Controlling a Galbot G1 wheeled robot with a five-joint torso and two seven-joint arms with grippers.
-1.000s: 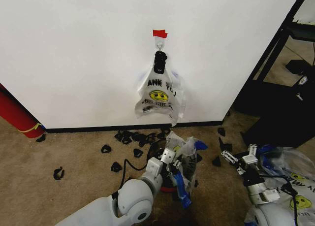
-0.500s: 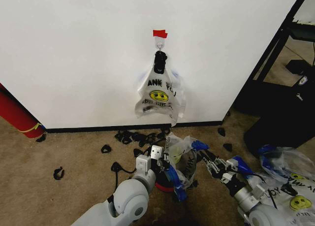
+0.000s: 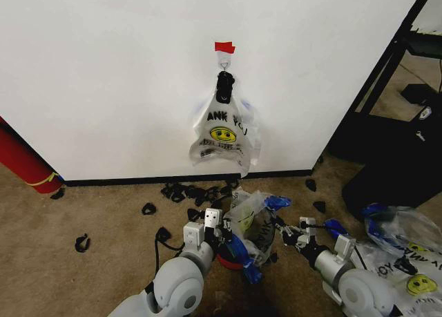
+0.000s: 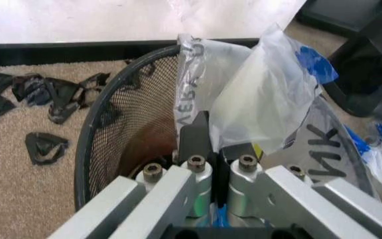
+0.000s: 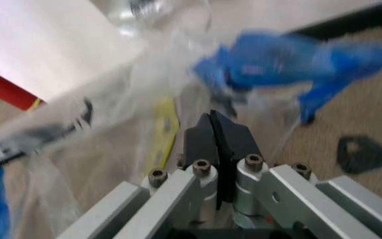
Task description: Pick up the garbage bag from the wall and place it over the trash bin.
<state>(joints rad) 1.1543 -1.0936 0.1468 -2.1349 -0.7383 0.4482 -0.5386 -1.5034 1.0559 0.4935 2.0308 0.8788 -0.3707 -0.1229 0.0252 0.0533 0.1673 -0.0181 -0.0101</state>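
Two claws work one garbage bag (image 3: 252,224) at the trash bin (image 4: 121,124) on the carpet below the wall (image 3: 103,75). Left claw (image 3: 219,227) is clenched on the bag's edge at the near rim, pinning that side so the mouth can spread. Right claw (image 3: 290,233) is shut beside the plastic at the opposite side, near a blue handle (image 5: 277,64), likely there to stretch the opening across. Bag sits bunched on top of the bin, partly inside, not yet fully over the rim. Clipped bunch of bags (image 3: 224,134) hangs from the hook under red tape (image 3: 224,47), untouched.
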